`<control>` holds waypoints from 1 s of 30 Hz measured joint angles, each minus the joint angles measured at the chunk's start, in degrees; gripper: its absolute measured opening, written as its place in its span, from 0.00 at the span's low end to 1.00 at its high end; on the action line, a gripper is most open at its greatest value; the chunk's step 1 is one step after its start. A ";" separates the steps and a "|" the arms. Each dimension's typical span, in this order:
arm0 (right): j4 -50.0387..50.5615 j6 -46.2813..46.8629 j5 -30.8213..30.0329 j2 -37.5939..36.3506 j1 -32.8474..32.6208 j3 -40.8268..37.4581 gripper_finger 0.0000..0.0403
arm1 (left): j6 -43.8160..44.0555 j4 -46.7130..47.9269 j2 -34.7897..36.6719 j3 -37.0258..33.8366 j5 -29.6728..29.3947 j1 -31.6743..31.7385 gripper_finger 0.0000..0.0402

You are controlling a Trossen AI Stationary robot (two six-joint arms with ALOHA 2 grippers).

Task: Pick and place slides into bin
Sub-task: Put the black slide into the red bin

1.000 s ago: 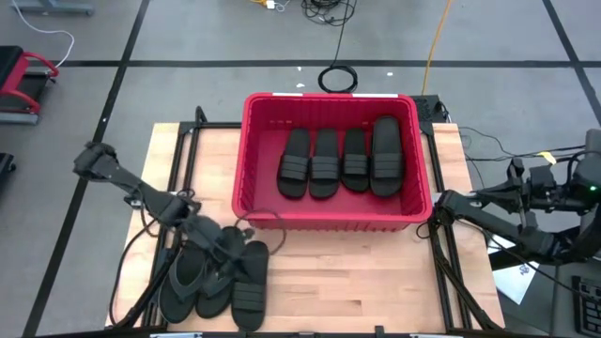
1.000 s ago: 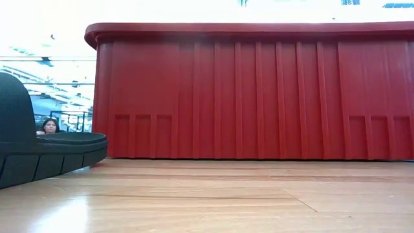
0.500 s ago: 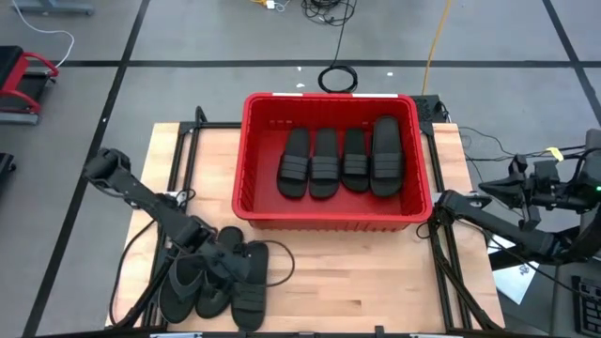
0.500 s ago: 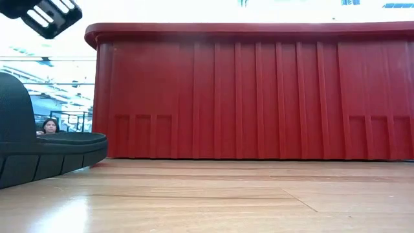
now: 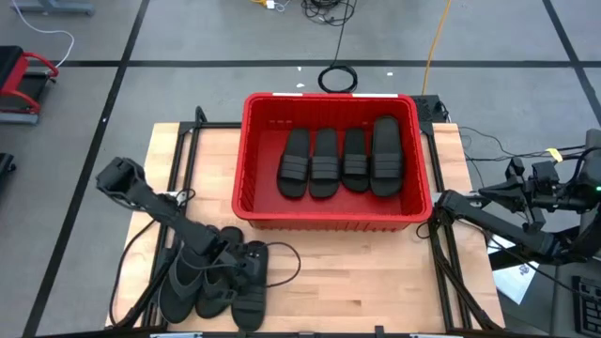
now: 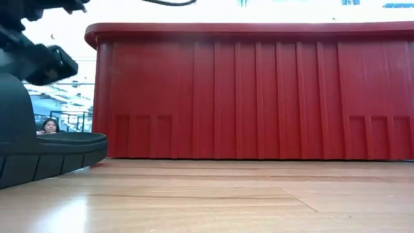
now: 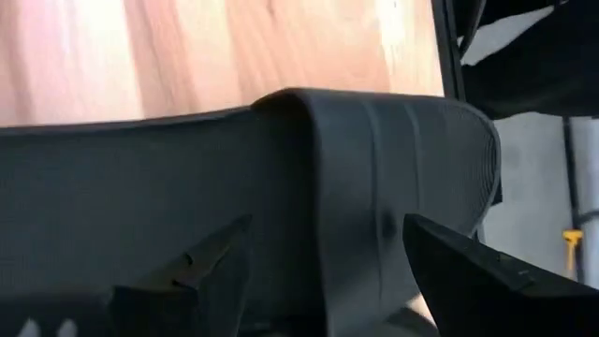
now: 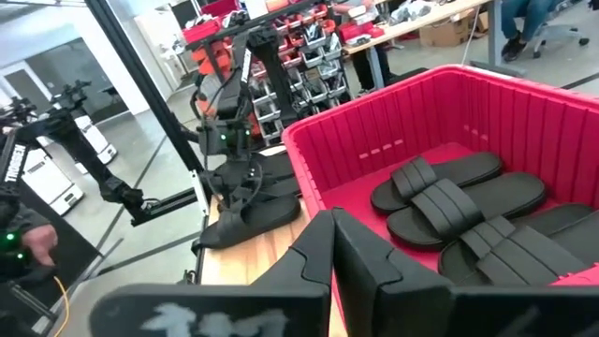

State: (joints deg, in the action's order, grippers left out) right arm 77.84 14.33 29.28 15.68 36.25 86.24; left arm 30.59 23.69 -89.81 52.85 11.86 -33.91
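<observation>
While four slides [image 5: 340,161] lie in the bin [image 5: 259,214], three more [image 5: 214,282] crowd the counter [image 5: 376,282]. The left wrist view shows the left gripper [image 7: 323,271] spread open over a ribbed strap [image 7: 393,187]; the right gripper [image 8: 329,239], idle beside the bin, looks closed and empty.

Site: I logged a robotics lab or workshop. Grey concrete floor [image 5: 216,38] taped with black lines, loose cables [image 5: 336,77], shelving racks [image 8: 309,70] of red parts, a long workbench [image 8: 412,23].
</observation>
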 joint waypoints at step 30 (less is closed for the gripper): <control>0.36 -5.95 -0.56 0.02 -0.04 0.02 0.00 | 0.38 -15.64 0.59 3.42 11.22 -5.62 0.03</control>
State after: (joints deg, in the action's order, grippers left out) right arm 78.21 8.37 28.71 15.70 36.21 86.26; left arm 30.97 8.04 -89.22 56.27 23.07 -39.53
